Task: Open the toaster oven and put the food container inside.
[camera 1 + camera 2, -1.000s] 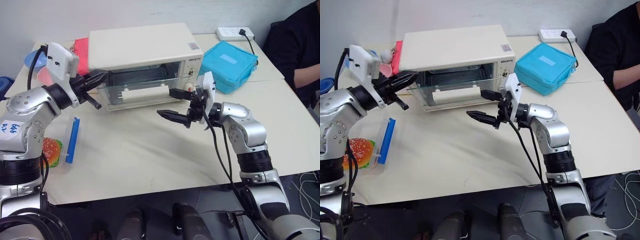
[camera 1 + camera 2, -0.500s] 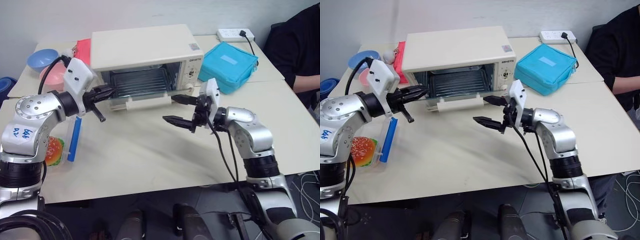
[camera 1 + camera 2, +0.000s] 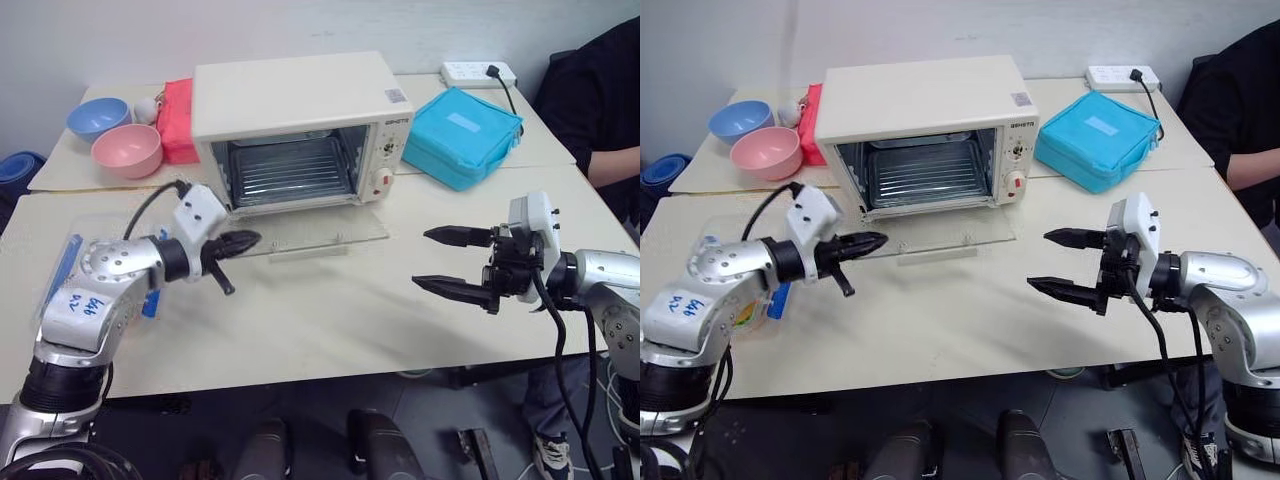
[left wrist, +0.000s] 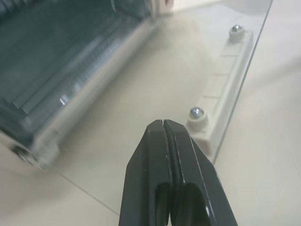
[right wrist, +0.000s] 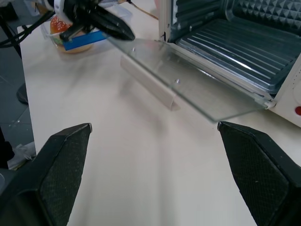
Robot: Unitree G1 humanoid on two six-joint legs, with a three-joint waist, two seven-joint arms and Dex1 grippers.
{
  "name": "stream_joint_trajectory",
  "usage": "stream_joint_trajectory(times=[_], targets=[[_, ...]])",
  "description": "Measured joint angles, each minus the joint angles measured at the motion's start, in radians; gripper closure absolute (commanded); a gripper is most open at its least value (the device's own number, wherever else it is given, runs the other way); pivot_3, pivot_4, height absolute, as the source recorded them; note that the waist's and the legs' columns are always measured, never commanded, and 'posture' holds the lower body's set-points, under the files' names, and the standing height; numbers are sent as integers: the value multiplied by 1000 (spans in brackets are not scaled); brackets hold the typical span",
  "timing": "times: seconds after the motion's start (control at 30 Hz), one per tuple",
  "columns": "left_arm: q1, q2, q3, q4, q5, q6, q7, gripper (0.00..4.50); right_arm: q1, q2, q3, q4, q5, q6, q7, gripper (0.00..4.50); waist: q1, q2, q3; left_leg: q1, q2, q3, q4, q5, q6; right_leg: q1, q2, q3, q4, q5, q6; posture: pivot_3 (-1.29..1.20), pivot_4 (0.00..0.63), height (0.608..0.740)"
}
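Observation:
The cream-white toaster oven (image 3: 300,95) stands at the back middle of the table. Its glass door (image 3: 310,232) lies folded down flat, with the white bar handle (image 4: 221,106) at the front edge and the wire rack (image 5: 225,47) showing inside. My left gripper (image 3: 255,238) is shut and empty, its tip just over the door's left front corner. The food container (image 5: 70,40), a clear box with blue clips and a burger in it, lies at the left behind my left arm, partly hidden. My right gripper (image 3: 421,258) hangs open and empty, right of the door.
A pink bowl (image 3: 127,150), a blue bowl (image 3: 98,117) and a red item (image 3: 178,105) sit left of the oven. A turquoise bag (image 3: 462,120) and a power strip (image 3: 480,72) lie to its right. A person (image 3: 600,100) sits at the far right.
The oven door has swung from part open to flat above the table. My shut left gripper sank with it. My open right gripper drew back to the right, away from the door.

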Motion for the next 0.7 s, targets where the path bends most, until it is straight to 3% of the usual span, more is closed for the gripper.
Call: stream_joint_trajectory(times=[0.2, 0.37, 0.47, 0.7], targets=[[4, -59, -50, 3, 14, 136, 75, 4466, 0, 1, 3, -11, 19, 9, -43, 0, 6, 0, 0, 0, -1, -2, 1, 0, 1, 2, -1, -1, 0, 0, 0, 0, 150, 740], [25, -94, -18, -38, -13, 186, 96, 4466, -48, 19, 45, -3, 19, -5, -56, 0, 3, 0, 0, 0, -1, -3, 1, 0, 0, 2, -1, -2, -1, 0, 0, 0, 150, 740], [43, -123, 77, -83, -76, 253, 118, 3910, -88, 19, 65, 18, 18, -13, -47, 0, -1, 0, 0, -1, -1, -4, 1, 0, 0, 2, -1, -2, -1, 0, 0, 0, 150, 740], [209, -176, 554, -376, -388, 504, 172, 1858, -176, 26, 139, 135, 2, -53, 29, 0, -2, 0, 0, -1, 0, -4, 1, 1, -1, 3, -1, -2, 0, 0, 0, 0, 150, 740]])
